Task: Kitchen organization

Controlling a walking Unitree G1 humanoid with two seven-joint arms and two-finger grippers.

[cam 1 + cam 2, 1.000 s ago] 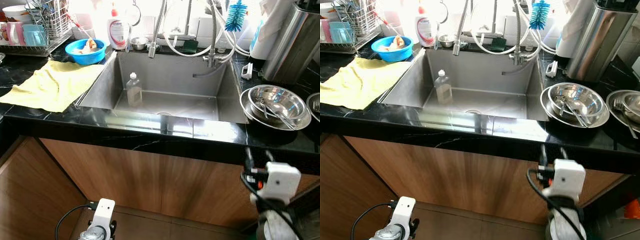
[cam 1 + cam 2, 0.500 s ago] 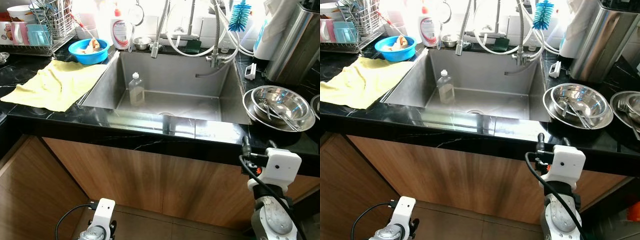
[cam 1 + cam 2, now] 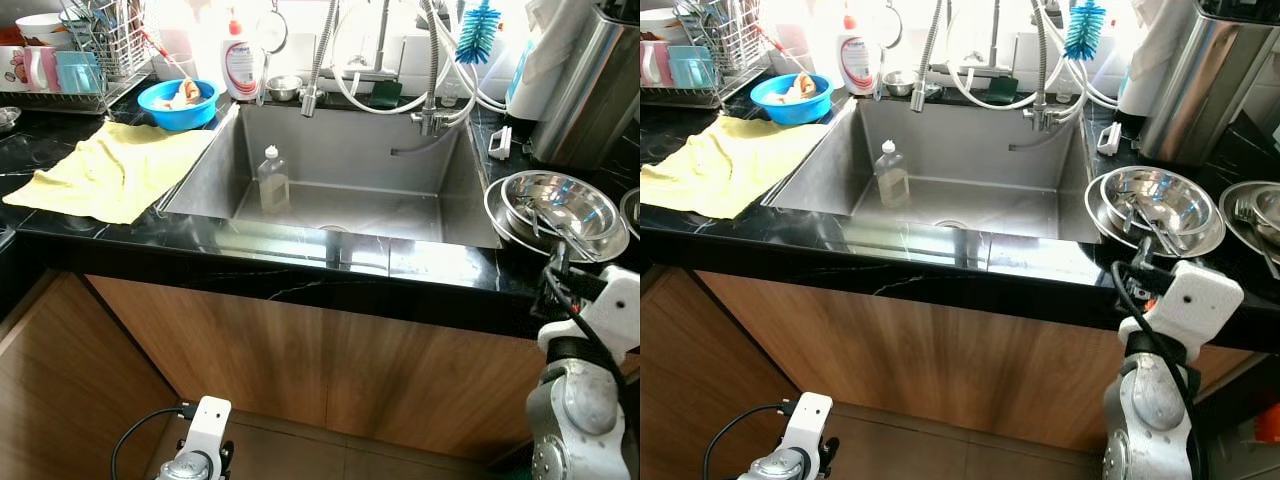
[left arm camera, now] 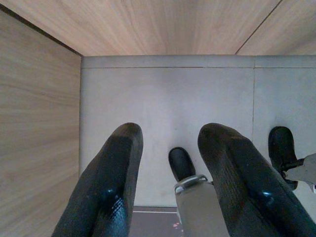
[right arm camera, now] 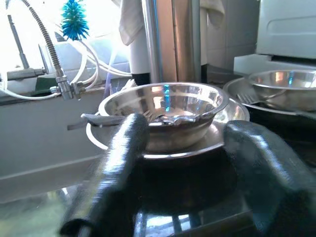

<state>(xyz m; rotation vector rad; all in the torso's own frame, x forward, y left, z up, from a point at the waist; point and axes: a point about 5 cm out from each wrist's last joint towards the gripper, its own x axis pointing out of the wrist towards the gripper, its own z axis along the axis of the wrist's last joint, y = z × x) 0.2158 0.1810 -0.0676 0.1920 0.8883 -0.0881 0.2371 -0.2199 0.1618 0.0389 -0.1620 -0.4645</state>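
Right hand (image 5: 182, 163) raised from below counter (image 3: 300, 270) edge to level with bowl (image 5: 163, 111), fingers wide, empty. Bowl on right counter beside sink (image 3: 340, 190). Likely reaching for it. Left hand (image 4: 170, 182) idle, open.

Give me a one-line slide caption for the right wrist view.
Open right gripper faces a steel bowl on a steel plate.

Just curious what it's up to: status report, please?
Right gripper open, level with steel bowl on counter. Left gripper open, idle near floor. Cutlery in bowl; nothing between.
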